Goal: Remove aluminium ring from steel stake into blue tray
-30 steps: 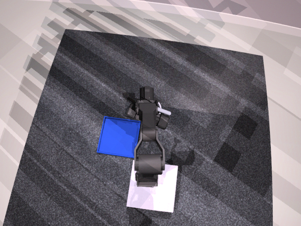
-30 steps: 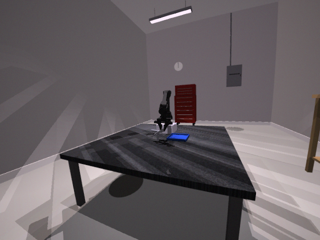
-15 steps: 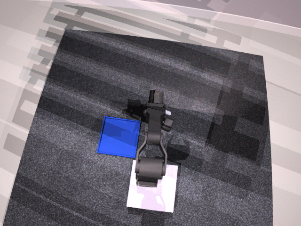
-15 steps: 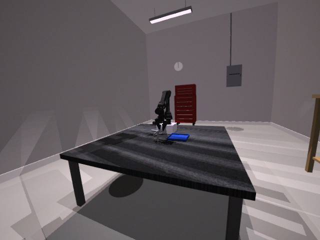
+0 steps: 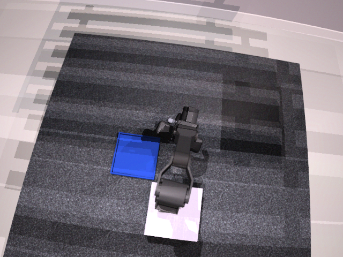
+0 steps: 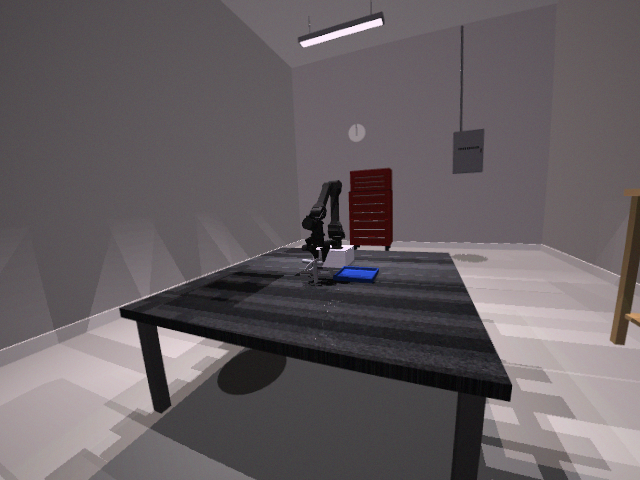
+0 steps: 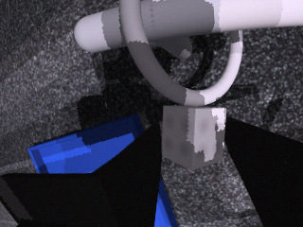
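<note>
Gripper [image 5: 180, 136] [image 6: 318, 258] [image 7: 191, 128] part open, closed down on the tab [image 7: 193, 137], one black finger each side in the wrist view. Tab is a small grey block joined to the ring [image 6: 309, 267] [image 7: 151, 76]. Ring is off the bench [image 5: 249, 179] [image 6: 387, 320] [image 7: 189, 199] and tilted, up at the cross-bar [image 5: 171, 120] [image 6: 306, 260] [image 7: 166, 24]. In the wrist view one side of the ring runs over the near face of the bar, the other side goes out of sight behind it; can't tell if they touch. So ring isn't clear of the stake [image 6: 315, 273] [image 7: 179, 46] and isn't in the tray. Top view hides ring and tab under the arm [image 5: 183, 146] [image 6: 334, 206]; only the rounded end of the bar pokes out.

Blue tray [image 5: 135, 175] [image 6: 356, 274] [image 7: 90, 153] sits flat on the bench near the stake, low rim all round, corner in the wrist view. White block [image 5: 188, 229] [image 6: 338, 256] under the arm's base end, near the tray.

Past the bench: red tool cabinet [image 6: 370, 214], round clock [image 6: 356, 132] and grey panel [image 6: 468, 150] on the wall, strip lamp [image 6: 341, 32] overhead, lit.
</note>
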Tool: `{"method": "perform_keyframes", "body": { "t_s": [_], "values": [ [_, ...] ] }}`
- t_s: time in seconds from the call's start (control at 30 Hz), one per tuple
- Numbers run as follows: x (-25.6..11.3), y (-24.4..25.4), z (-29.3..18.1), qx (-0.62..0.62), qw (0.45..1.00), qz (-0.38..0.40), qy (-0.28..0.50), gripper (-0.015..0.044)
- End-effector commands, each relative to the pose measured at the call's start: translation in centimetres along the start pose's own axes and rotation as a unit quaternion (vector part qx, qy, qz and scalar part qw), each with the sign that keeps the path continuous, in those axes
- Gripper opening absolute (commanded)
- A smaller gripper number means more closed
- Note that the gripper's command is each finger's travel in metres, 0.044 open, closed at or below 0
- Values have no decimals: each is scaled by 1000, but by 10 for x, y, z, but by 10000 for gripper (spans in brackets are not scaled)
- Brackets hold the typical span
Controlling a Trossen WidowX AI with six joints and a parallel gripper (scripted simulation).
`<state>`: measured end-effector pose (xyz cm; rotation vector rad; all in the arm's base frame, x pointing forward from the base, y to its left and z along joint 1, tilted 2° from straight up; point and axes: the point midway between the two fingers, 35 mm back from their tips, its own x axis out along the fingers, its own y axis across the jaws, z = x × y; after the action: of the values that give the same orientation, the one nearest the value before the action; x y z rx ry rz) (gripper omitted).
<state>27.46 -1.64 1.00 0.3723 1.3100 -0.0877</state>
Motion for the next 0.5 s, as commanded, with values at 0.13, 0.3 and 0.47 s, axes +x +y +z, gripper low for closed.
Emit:
{"method": "perform_keyframes", "body": {
  "t_s": [0.13, 0.3, 0.47],
  "values": [
    [0, -10, 0, 5, 999, 33, -3, 0],
    [0, -17, 0, 11, 998, 53, -7, 0],
    [0, -23, 0, 16, 997, 72, -8, 0]
  ]
}}
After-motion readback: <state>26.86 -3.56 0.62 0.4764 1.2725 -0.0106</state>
